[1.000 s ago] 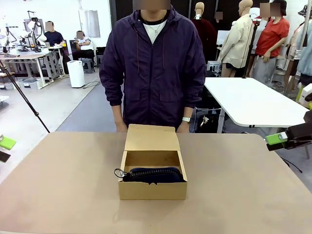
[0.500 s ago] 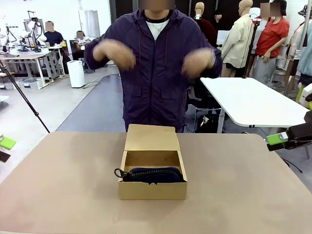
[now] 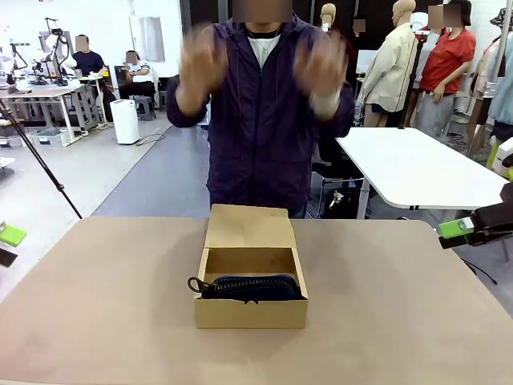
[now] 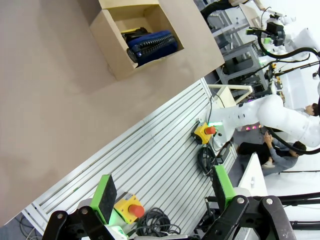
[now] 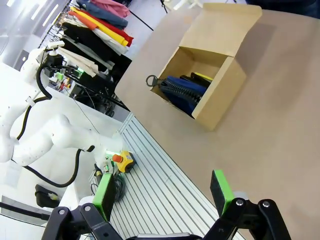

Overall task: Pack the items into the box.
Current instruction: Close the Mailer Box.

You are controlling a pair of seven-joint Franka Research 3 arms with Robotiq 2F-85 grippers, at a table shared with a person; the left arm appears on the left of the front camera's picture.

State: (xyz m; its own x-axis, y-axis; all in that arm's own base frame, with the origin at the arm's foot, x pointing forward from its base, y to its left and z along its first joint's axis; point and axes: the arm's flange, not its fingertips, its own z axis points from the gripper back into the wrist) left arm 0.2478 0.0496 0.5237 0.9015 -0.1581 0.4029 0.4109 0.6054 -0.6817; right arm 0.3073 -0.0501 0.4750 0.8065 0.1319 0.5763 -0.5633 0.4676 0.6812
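Box sits on the counter, well apart from both pincers, with its flap folded back toward the person. Pouch lies inside along the wall nearest the pincers, and its ring pokes over the rim on the left pincer's side. From the right wrist, a yellow knife lies in the box behind the pouch, on the side away from that pincer. A dark shape next to it is too small to make out.

The left pincer is spread wide, nothing between its green pads. It hangs past the counter's edge over a slatted base, with the box far ahead of it. The right pincer is spread wide too and empty, near the counter's edge, the box far ahead.

The person stands across the box from the pincers, one hand and the other hand up at shoulder height, both blurred.
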